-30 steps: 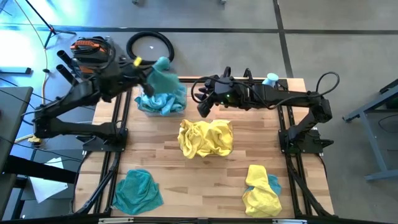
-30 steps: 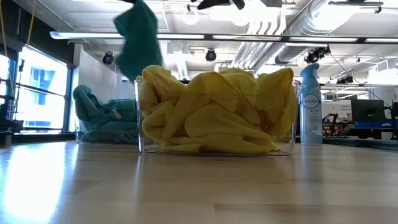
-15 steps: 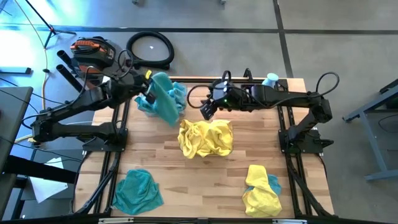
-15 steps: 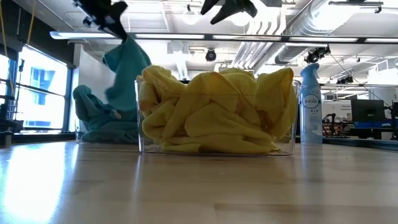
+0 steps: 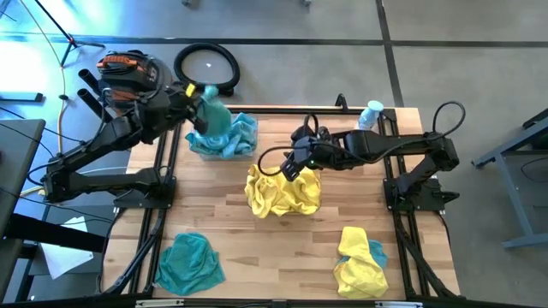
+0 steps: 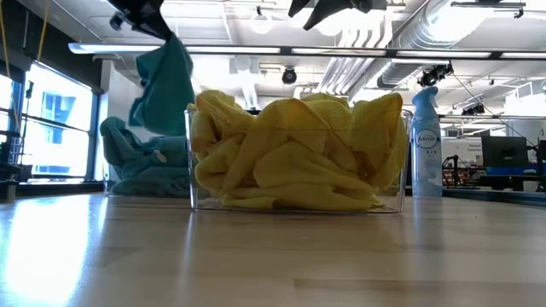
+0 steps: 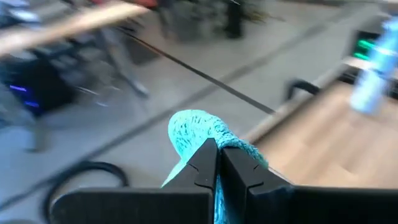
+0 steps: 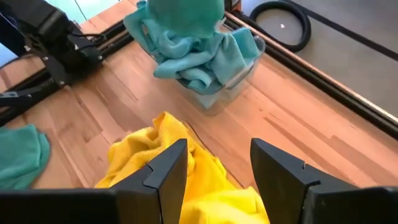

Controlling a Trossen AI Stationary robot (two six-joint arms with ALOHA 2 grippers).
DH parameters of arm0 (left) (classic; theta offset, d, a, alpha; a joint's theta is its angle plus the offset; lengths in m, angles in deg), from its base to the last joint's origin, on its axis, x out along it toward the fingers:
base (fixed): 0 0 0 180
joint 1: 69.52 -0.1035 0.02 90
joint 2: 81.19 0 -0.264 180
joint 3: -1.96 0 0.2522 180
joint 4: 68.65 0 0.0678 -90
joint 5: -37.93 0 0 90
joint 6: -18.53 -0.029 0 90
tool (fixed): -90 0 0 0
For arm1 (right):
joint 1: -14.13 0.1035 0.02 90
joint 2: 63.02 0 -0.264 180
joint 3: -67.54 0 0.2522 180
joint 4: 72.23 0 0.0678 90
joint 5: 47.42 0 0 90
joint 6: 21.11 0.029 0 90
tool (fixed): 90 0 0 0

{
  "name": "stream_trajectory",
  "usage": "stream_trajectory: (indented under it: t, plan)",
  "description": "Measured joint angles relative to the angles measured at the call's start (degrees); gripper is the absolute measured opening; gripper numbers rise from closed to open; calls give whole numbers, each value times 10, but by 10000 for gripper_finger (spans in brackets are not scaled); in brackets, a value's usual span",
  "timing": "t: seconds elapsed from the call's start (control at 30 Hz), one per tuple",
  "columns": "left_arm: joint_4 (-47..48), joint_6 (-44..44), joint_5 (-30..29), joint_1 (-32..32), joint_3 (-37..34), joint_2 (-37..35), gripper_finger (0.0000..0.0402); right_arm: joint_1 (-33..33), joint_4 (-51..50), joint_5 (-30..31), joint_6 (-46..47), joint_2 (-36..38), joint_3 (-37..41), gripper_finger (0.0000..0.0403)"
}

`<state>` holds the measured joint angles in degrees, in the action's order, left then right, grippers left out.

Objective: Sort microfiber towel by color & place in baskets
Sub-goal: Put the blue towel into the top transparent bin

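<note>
I am clenching my left claw (image 5: 203, 92) on a teal towel (image 5: 214, 114) that is hanging straight down over the teal basket (image 5: 224, 139) near the far left corner, while my right claw (image 5: 294, 164), released, is hovering over the yellow basket (image 5: 282, 190) mid-counter.

Teal towel (image 5: 211, 112) dangles above teal-filled basket (image 5: 224, 147); yellow-filled basket (image 5: 283, 190) beside.

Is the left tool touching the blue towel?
Touching. In the left wrist view the left tool is shut on the teal towel, its fingers pinching the cloth between them.
</note>
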<state>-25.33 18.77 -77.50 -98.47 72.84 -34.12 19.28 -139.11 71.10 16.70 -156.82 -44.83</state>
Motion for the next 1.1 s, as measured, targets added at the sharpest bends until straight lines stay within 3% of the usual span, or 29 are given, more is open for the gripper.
stream_trajectory:
  t: [0.1,0.47,0.57,0.7,0.9,1.1]
  plan:
    - [26,30,49,7,0,25,0,10,-15,11,11,0,0,172]
    - [94,111,46,-15,-1,157,0,18,-29,29,15,0,0,172]
    - [122,110,81,-38,-1,191,0,20,-62,29,38,0,0,172]
    - [116,108,138,-49,-1,247,0,24,-106,32,70,0,0,172]
    - [93,145,156,-49,-1,339,2,32,-137,59,90,0,0,172]
    - [82,162,198,-49,-1,414,38,33,-145,59,102,0,0,172]
